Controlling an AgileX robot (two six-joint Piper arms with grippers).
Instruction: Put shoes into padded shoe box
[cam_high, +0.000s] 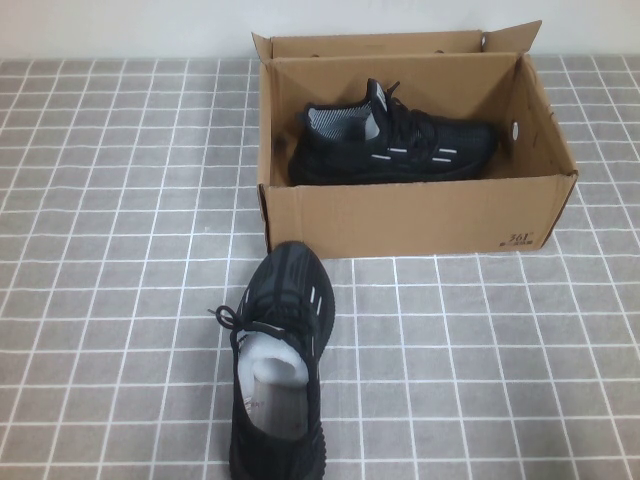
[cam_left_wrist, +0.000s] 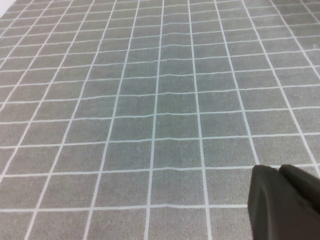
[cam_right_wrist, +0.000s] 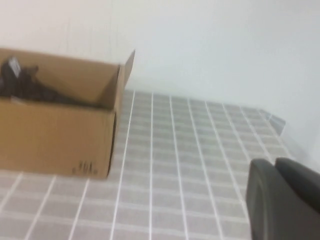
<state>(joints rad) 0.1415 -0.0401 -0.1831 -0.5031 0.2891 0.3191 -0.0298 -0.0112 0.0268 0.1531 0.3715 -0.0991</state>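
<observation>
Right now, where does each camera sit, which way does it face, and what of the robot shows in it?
High view: raised on the robot's side, angled down at the shoe box, one shoe inside, another in front; no arm shows.
Left wrist view: looks down at the bare checked cloth; left gripper at the corner.
Right wrist view: low, facing the box's printed corner; right gripper at the corner, shut.
High and right wrist views share the box and the shoe inside.

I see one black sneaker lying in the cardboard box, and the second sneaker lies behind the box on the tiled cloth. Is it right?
Not quite. One sneaker does lie in the cardboard box, but the second sneaker lies in front of the box, on the robot's side, not behind it. The high view shows this. The rest is right.
</observation>
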